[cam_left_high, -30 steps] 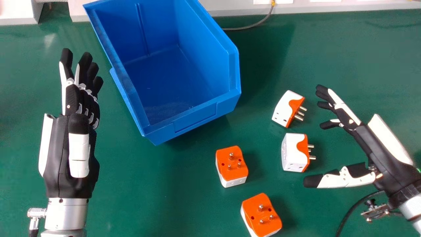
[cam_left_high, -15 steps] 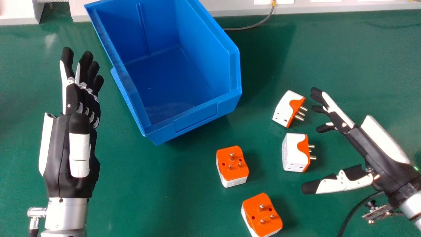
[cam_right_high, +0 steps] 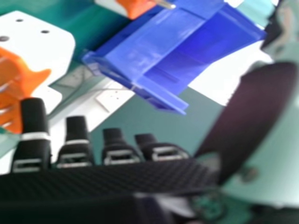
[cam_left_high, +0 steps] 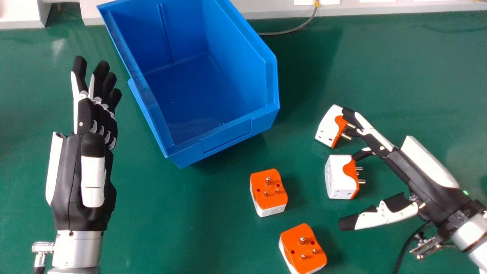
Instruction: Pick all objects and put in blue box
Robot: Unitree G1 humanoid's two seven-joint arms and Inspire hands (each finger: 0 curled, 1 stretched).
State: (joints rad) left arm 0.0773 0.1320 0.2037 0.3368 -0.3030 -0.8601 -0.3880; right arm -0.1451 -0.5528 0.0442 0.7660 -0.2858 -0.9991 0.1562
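Close beside the far plug (cam_left_high: 329,127) and the near plug (cam_left_high: 336,177), my right hand (cam_left_high: 426,184) is released, fingers nearly straight, thumb spread well away from them, nothing gripped. Whether a fingertip touches either plug, I cannot tell.

The near plug lies just ahead of the gap between my fingers and thumb. I judge it light, hard and stiff, a little slippery on its smooth plastic but not fragile; I would take it across the white sides, thumb opposite fingers, keeping clear of the pins. It rests on its side, blocky, pins aimed back toward my palm, its axis on that same line. The far plug, likely to handle alike, has its pins toward my fingers.

Farther out, past my thumb tip, are the low orange plug (cam_left_high: 302,245) and, beyond it, the other orange plug (cam_left_high: 268,190). Both stand pins up; their sides look the best hold. Beyond, ahead and leftward of my hand, sits the box (cam_left_high: 226,135), and across from me my left hand (cam_left_high: 66,179) idles, open.
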